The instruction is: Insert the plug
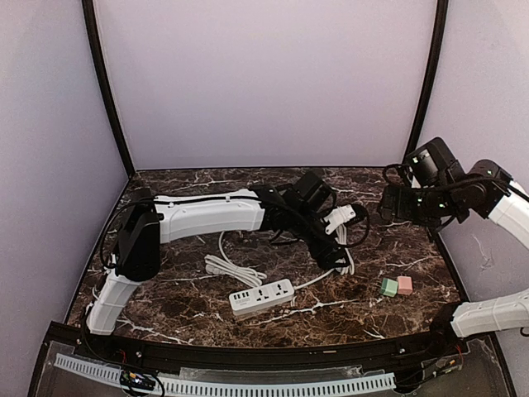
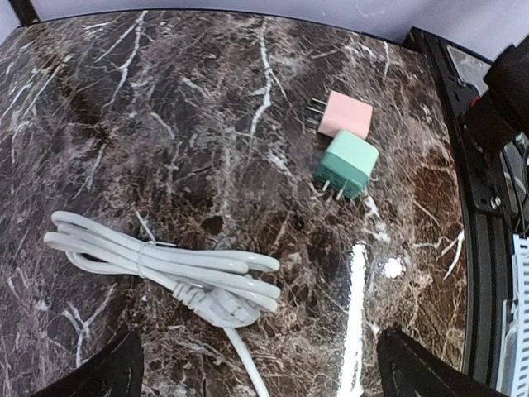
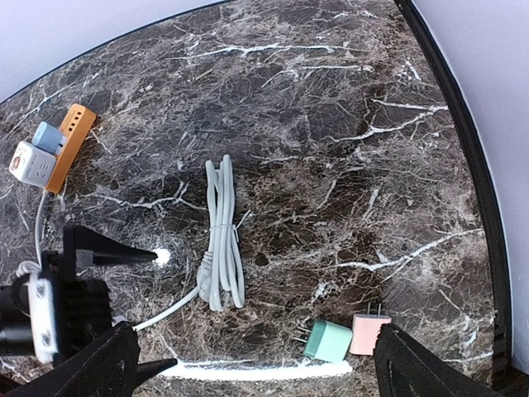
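Loose green plug (image 2: 347, 165); pink plug (image 2: 345, 114) beside it.

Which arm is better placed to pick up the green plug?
Probably the right. The green plug lies on that side of the table, close to the open right pincer in its wrist view, while the left arm is stretched far across.

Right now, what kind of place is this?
Probably a robot test booth: plain walls around a marbled table, left arm and right arm over it, a power strip and green plug laid out.
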`<action>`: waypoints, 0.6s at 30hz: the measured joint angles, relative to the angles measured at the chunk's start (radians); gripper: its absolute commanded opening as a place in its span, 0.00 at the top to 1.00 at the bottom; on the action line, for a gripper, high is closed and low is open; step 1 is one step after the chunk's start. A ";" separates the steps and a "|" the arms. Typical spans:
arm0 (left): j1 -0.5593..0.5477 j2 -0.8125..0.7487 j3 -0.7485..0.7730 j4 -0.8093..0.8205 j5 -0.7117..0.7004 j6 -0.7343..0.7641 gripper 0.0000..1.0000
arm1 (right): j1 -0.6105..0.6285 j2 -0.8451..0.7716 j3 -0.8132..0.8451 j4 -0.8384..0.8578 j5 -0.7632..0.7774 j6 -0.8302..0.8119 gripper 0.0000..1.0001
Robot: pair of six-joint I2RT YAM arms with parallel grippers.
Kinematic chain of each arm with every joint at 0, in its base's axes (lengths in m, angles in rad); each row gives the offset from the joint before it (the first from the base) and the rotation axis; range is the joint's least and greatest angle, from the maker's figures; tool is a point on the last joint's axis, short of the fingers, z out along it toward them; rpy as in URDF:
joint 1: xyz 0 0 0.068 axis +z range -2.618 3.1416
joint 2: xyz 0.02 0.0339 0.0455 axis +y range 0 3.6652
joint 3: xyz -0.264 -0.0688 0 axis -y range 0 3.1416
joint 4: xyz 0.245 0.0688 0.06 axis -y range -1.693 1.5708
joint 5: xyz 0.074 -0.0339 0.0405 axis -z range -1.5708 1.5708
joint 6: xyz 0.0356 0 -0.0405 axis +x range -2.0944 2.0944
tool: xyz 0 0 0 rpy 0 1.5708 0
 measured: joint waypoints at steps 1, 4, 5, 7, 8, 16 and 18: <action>-0.006 0.000 -0.012 0.007 0.005 0.028 0.01 | 0.000 0.002 0.004 0.000 -0.001 0.000 0.01; -0.040 0.000 -0.063 0.064 0.023 0.109 0.01 | -0.001 0.009 0.034 -0.016 -0.007 -0.001 0.01; -0.053 0.000 -0.077 0.081 0.031 0.129 0.01 | -0.001 0.009 0.043 -0.020 -0.010 -0.001 0.01; -0.072 0.006 -0.087 0.111 0.054 0.157 0.01 | -0.001 0.005 0.066 -0.037 -0.019 -0.001 0.01; -0.081 0.010 -0.085 0.130 0.066 0.166 0.01 | -0.001 0.000 0.074 -0.043 -0.024 0.000 0.01; -0.106 0.137 0.021 0.281 0.113 0.190 0.01 | -0.001 -0.111 0.077 -0.075 -0.064 0.053 0.01; -0.107 0.184 0.060 0.299 0.112 0.190 0.01 | -0.001 -0.140 0.068 -0.077 -0.082 0.065 0.01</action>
